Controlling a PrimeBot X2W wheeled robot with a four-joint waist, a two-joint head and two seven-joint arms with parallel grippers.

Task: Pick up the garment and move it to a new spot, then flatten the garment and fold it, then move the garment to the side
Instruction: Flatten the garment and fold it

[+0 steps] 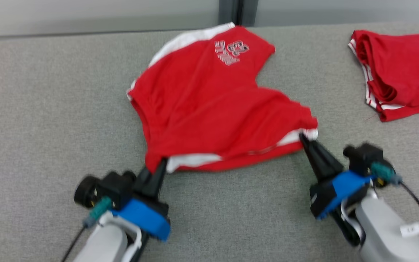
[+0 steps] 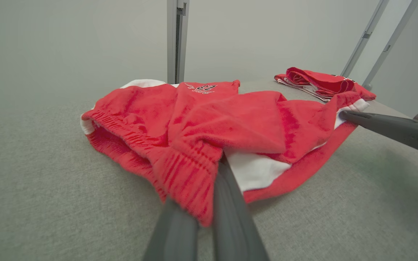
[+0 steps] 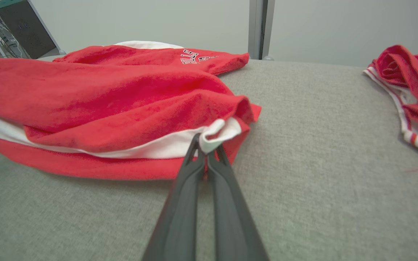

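The garment (image 1: 209, 105) is a pair of red shorts with white side panels and a number print, lying partly folded on the grey table. My left gripper (image 1: 160, 165) is shut on its near left corner at the waistband (image 2: 183, 174). My right gripper (image 1: 304, 138) is shut on the near right corner, pinching a white fold of the garment (image 3: 214, 136) between its fingertips. In the left wrist view, the right gripper's dark fingers (image 2: 376, 123) reach in from the right to that same edge.
A second red garment (image 1: 402, 72) with striped trim lies crumpled at the table's far right. The grey fabric table (image 1: 49, 109) stretches bare to the left and along the front. A wall and a metal post (image 1: 231, 11) stand behind the table's far edge.
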